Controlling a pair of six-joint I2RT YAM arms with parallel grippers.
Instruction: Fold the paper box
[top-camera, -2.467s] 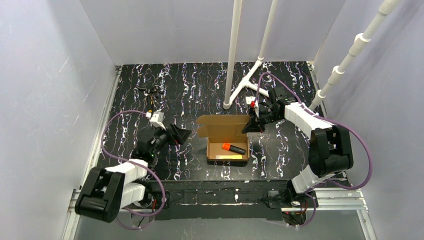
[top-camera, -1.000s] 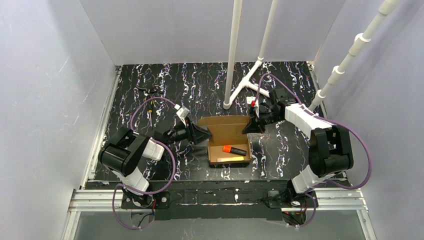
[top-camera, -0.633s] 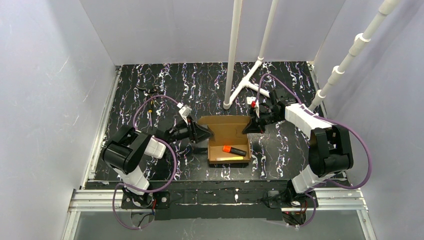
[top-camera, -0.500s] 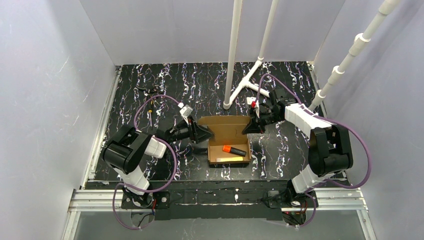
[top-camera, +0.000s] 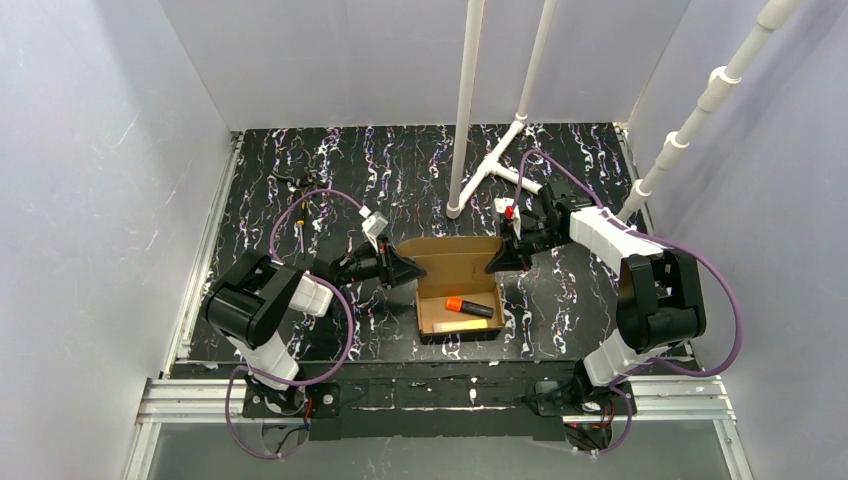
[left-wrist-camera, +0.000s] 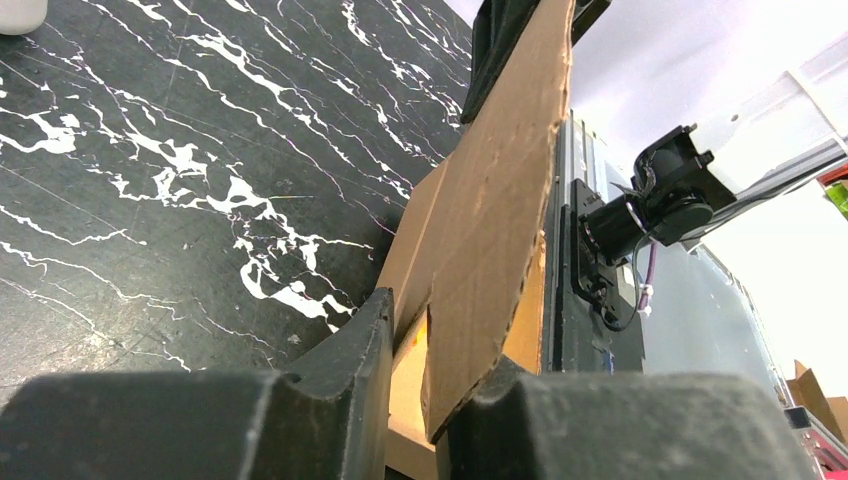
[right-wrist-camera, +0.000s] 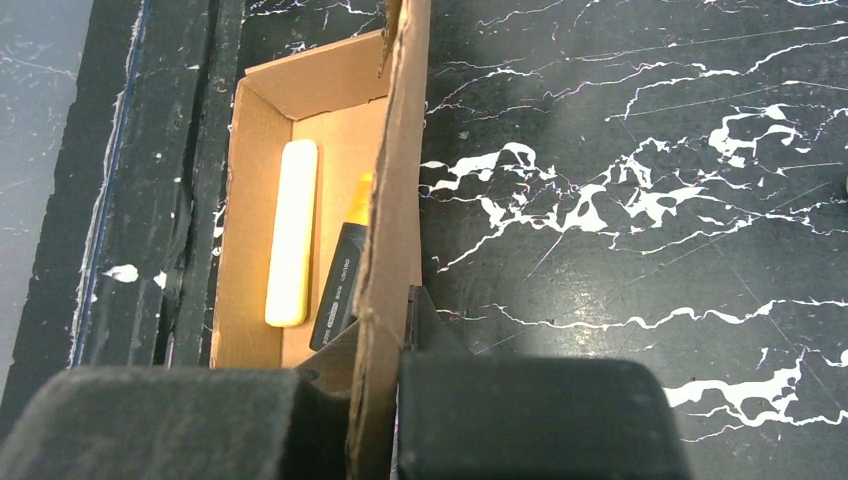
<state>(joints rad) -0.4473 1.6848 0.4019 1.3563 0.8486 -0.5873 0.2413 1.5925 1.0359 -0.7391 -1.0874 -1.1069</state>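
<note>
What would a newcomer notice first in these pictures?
An open brown box sits in the middle of the black table, holding an orange-tipped marker and a yellow stick. The left fingers and the right fingers each pinch a flap at its far corners.

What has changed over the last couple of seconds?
The left claw swung in from the left and closed on the left flap of the paper box. The right claw stays clamped on the right flap; the marker and yellow stick still lie inside.
</note>
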